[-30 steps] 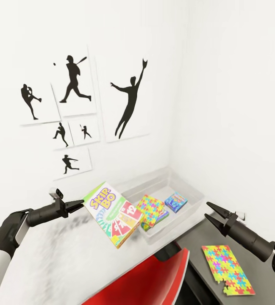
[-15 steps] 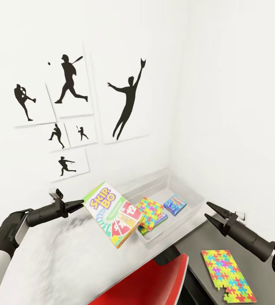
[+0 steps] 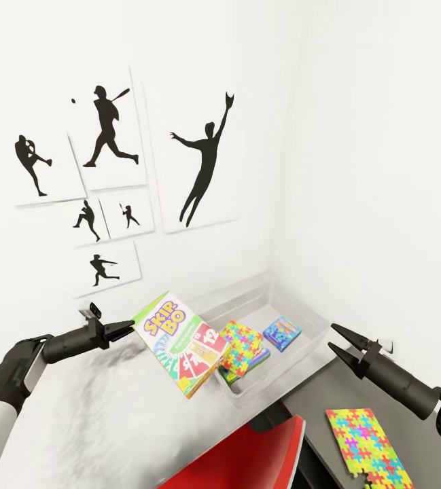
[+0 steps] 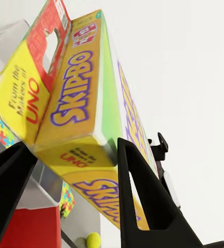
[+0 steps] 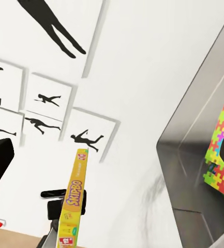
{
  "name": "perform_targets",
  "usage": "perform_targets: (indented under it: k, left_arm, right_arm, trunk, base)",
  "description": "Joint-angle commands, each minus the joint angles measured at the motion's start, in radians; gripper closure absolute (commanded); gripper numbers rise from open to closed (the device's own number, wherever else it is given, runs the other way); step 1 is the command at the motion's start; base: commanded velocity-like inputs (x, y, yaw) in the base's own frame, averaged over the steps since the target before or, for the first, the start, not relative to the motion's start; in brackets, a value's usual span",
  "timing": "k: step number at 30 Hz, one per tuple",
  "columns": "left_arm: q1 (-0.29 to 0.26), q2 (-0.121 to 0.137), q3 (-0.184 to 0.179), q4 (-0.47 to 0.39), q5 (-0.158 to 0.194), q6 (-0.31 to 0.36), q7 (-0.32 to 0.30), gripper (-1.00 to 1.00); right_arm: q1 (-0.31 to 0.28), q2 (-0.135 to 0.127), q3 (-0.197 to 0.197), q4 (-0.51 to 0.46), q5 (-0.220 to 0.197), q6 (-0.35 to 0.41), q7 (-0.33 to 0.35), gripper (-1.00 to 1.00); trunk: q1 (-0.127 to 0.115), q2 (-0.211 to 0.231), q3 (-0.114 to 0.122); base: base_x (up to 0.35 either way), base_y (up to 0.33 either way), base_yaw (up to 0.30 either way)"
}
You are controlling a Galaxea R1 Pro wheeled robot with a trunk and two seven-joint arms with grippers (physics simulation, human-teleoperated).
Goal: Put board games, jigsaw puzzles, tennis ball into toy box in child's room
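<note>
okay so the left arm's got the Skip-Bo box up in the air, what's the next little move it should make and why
Probably carry the Skip-Bo box a little further toward the toy box before letting go. The left gripper is shut on the game's edge, and in the head view the game hangs in front of the bin's near end, beside the jigsaw puzzle already inside, so releasing now might miss.

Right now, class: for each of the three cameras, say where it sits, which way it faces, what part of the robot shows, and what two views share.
Head view: high on the robot, looking forward and down at the toy box on the table; left gripper and right gripper show.
Left wrist view: on the left arm, looking along its fingers clamped on the Skip-Bo box.
Right wrist view: on the right arm, facing the silhouette pictures.
Shared: the Skip-Bo box appears in both wrist views.
</note>
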Motion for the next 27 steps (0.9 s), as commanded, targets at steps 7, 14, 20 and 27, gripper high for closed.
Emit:
perform_targets:
  k: [7, 14, 20, 27]
  left_arm:
    - [-0.001, 0.000, 0.000, 0.000, 0.000, 0.011, -0.004, 1.00]
    - [-0.001, 0.000, 0.000, 0.000, 0.000, 0.011, -0.005, 1.00]
    - [-0.007, -0.006, 0.006, 0.006, 0.006, 0.005, 0.001, 1.00]
    - [-0.044, -0.046, 0.006, 0.045, 0.035, -0.025, 0.040, 1.00]
  right_arm:
    - [-0.001, 0.000, 0.000, 0.001, 0.005, 0.005, 0.005, -1.00]
    - [-0.003, 0.001, 0.005, 0.001, 0.006, 0.003, 0.000, -1.00]
    - [-0.006, 0.007, 0.000, -0.004, 0.009, 0.003, 0.004, -1.00]
    - [-0.004, 0.036, -0.018, -0.004, 0.009, 0.001, -0.004, -1.00]
  trunk:
    - [0.001, -0.002, -0.002]
    - [0.001, -0.002, -0.002]
    - [0.001, -0.002, -0.002]
    - [0.001, -0.002, -0.002]
  base:
    - [0.006, 0.000, 0.094]
    - [0.000, -0.056, 0.036]
    - [0.000, -0.013, 0.003]
    - [0.000, 0.000, 0.000]
